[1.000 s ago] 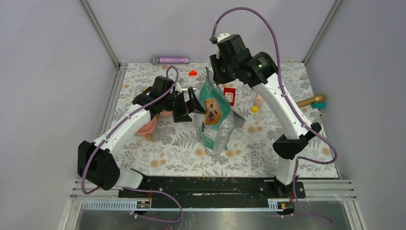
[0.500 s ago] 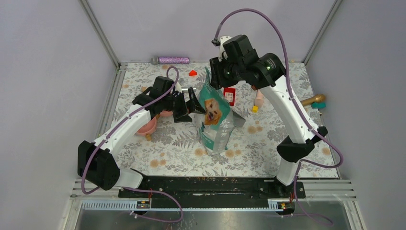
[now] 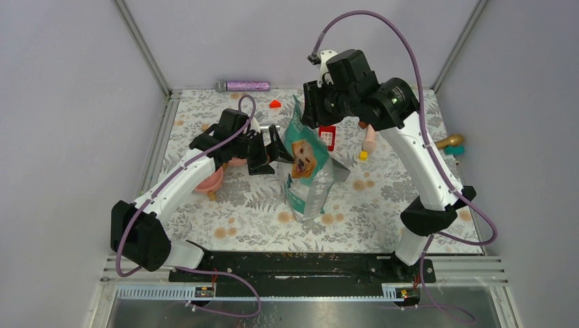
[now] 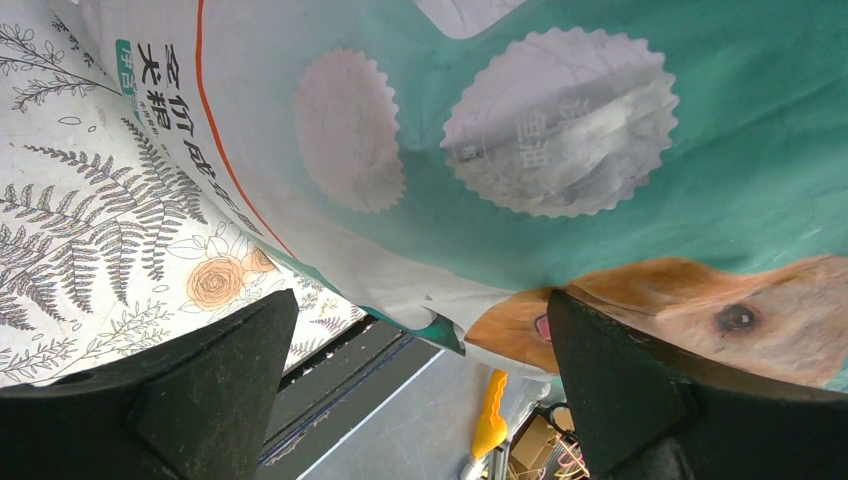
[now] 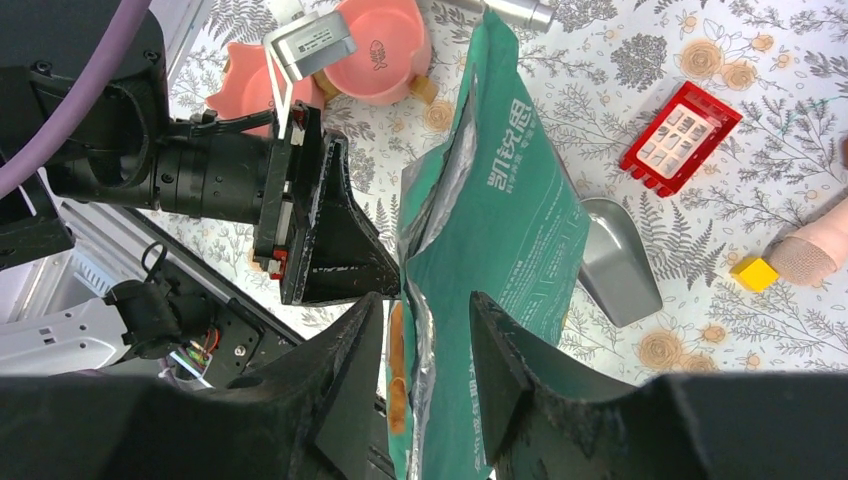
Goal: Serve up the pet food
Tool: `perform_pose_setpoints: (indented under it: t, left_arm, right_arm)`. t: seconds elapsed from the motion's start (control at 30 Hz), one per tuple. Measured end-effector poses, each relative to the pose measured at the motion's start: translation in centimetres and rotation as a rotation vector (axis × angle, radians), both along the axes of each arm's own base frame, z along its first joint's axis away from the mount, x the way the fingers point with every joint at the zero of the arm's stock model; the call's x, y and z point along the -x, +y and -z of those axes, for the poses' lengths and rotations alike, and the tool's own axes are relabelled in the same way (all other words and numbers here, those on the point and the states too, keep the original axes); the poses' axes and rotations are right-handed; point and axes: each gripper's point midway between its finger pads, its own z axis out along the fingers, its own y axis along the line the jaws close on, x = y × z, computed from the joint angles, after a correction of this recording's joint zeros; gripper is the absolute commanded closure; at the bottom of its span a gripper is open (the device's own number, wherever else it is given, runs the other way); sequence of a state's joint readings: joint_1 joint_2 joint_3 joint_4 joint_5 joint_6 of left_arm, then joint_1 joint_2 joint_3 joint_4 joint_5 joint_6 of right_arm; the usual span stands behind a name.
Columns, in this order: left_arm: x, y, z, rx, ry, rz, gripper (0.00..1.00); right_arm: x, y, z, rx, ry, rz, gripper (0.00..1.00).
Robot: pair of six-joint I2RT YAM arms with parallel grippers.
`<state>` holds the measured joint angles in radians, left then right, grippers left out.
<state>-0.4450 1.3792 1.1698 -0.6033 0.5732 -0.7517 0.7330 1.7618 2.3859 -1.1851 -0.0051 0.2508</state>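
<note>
The left gripper [image 3: 277, 148] has its fingers spread wide, their tips at the left edge of the teal dog-picture bag [image 3: 307, 174], whose printed face fills the left wrist view between them; whether they touch the bag I cannot tell. The right gripper [image 5: 425, 300] hangs at the bag's top, its fingers parted with the bag's teal top edge between them. The bag stands upright near the middle of the flowered mat [image 3: 239, 219], and its mouth shows only silver lining, so the pet food itself is hidden inside. A grey scoop [image 5: 612, 262] lies on the mat just to the right of the bag. To the left, beside the left arm, sit two pink bowls [image 3: 212, 179]. Farther off, right of the bag's top, lie a red block [image 3: 327, 136] and a small yellow cube [image 3: 364, 155].
</note>
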Motion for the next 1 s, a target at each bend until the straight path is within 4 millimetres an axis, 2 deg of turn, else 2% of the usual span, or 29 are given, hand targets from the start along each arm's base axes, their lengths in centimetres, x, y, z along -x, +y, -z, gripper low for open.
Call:
perform_pose_setpoints:
  t: [0.07, 0.13, 0.27, 0.33, 0.5, 0.63, 0.73, 0.9, 1.0]
  left_arm:
    - [0.0, 0.0, 0.0, 0.000, 0.000, 0.000, 0.01]
    - [0.0, 0.0, 0.0, 0.000, 0.000, 0.000, 0.01]
    - [0.0, 0.0, 0.0, 0.001, 0.000, 0.001, 0.01]
    - [0.0, 0.0, 0.0, 0.000, -0.001, 0.004, 0.01]
    - [0.4, 0.3, 0.2, -0.017, -0.001, 0.014, 0.01]
    - [0.6, 0.9, -0.4, -0.025, -0.023, 0.012, 0.01]
    - [0.5, 1.9, -2.0, -0.007, -0.077, -0.013, 0.01]
    - [-0.4, 4.4, -7.2, 0.071, -0.259, -0.106, 0.01]
    - [-0.5, 5.3, -10.0, 0.133, -0.349, -0.151, 0.01]
  right_arm:
    - [0.1, 0.1, 0.2, -0.002, 0.009, -0.008, 0.57]
    - [0.2, 0.2, 0.5, 0.003, 0.020, -0.012, 0.65]
    - [0.2, 0.3, 1.8, 0.025, 0.052, -0.008, 0.75]
    - [0.3, 0.6, 3.0, 0.032, 0.084, -0.014, 1.00]
    - [1.1, 0.9, 6.9, 0.059, 0.185, -0.027, 1.00]
    - [2.2, 1.6, 7.6, -0.015, 0.207, -0.055, 1.00]
    - [3.2, 1.8, 7.0, -0.089, 0.196, -0.073, 1.00]
    - [5.0, 1.7, 5.9, -0.211, 0.170, -0.095, 1.00]
    - [5.2, 1.9, 6.1, -0.244, 0.167, -0.092, 1.00]
